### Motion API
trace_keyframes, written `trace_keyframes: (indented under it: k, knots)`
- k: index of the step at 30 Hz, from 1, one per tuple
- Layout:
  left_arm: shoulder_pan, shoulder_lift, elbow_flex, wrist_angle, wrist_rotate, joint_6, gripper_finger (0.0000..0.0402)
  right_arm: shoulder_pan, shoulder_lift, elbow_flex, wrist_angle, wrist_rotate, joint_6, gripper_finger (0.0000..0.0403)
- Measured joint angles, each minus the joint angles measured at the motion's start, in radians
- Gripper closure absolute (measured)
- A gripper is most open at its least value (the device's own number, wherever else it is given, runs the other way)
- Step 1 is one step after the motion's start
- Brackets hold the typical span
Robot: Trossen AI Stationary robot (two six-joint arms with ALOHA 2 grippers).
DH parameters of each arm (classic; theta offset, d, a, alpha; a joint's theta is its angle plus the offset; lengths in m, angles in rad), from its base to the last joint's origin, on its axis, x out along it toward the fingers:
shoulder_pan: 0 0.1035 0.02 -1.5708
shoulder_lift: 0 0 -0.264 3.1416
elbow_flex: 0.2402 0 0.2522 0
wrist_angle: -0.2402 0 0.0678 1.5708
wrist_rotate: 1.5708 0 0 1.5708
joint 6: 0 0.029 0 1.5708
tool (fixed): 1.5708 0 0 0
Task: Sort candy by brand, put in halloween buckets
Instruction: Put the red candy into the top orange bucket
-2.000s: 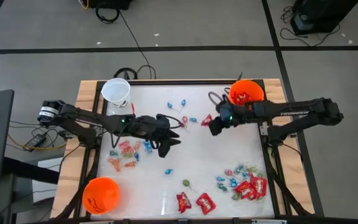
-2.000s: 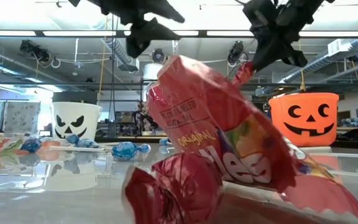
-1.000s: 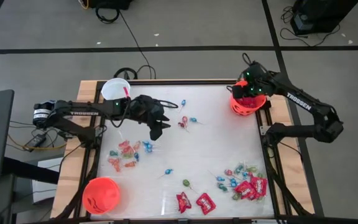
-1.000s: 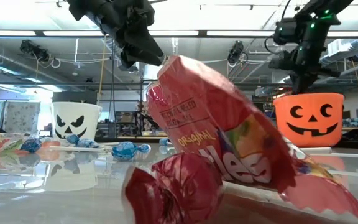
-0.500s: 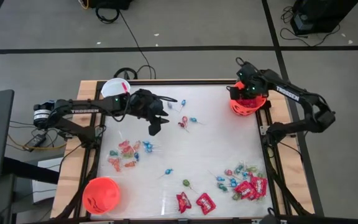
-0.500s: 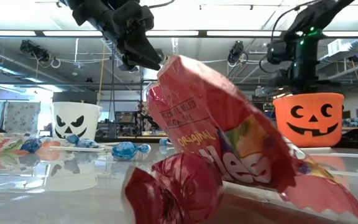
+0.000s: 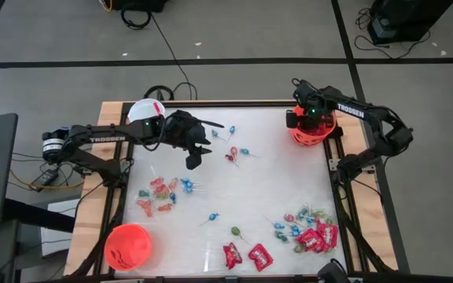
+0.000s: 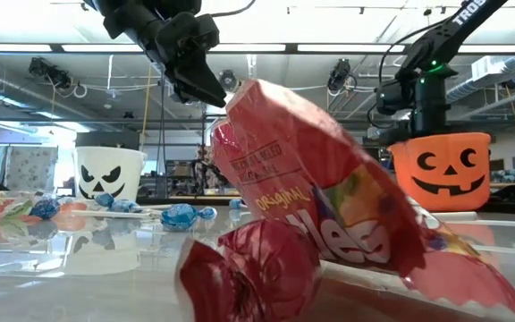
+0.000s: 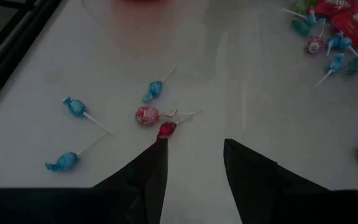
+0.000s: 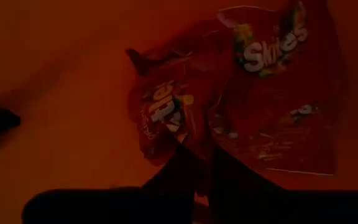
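My right gripper point(image 10: 204, 163) points down inside the orange bucket point(image 7: 314, 135) at the table's far right, its fingers close together at a red packet point(image 10: 166, 118). A second red packet point(image 10: 278, 93) lies on the bucket floor beside it. My left gripper point(image 9: 194, 148) hangs open above the table at the far left, over a small red piece point(image 9: 166, 129) and a red lollipop point(image 9: 146, 116), touching nothing. The white bucket point(image 7: 144, 112) stands behind the left arm, and another orange bucket point(image 7: 128, 245) stands at the near left. My right gripper is letting go of the red packet, just opening its two fingertips, coming from above and pointing down. The packet lies spread below the fingers against the orange floor of the bucket, next to the other packet.
Blue lollipops point(image 7: 234, 149) lie near the left gripper. A cluster of orange and blue sweets point(image 7: 160, 196) lies at the left, a mixed pile point(image 7: 309, 232) at the near right, two red packets point(image 7: 244, 255) at the near edge. One red packet point(image 8: 329, 215) fills the low view.
My right gripper has sunk from above the far-right orange bucket down into it, taking the red packet along. My left gripper has drifted a little toward the table's far left corner and has stayed open.
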Motion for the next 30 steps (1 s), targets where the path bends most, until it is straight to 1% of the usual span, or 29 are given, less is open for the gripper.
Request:
trace_keyframes:
  k: [4,8,13,16,19,22,26,30]
  knots:
    - [0.000,0.000,0.000,-0.002,-0.017,0.001,0.0239,-0.002,-0.036,0.000,-0.001,0.005,0.015,0.0331]
    - [0.000,0.000,0.000,0.000,-0.042,0.015,0.0239,-0.002,-0.096,0.000,-0.002,0.011,0.035,0.0280]
    - [0.000,0.000,0.000,0.003,-0.036,0.023,0.0239,-0.002,-0.196,0.000,-0.001,0.015,0.061,0.0215]
    - [0.000,0.000,0.000,0.003,-0.026,0.023,0.0239,0.002,-0.269,0.000,0.000,0.016,0.070,0.0189]
    - [-0.009,0.000,0.000,0.003,-0.025,0.024,0.0239,0.026,-0.351,0.000,0.012,0.011,0.069,0.0179]
    - [-0.037,0.000,0.000,0.003,0.020,0.080,0.0239,0.072,-0.438,-0.001,0.058,-0.056,0.038,0.0181]
    - [-0.103,0.000,0.000,0.029,0.035,0.110,0.0239,0.177,-0.554,-0.001,0.155,-0.139,0.017,0.0188]
    - [-0.180,0.011,0.000,0.094,0.053,0.110,0.0239,0.299,-0.634,-0.001,0.204,-0.153,0.049,0.0195]
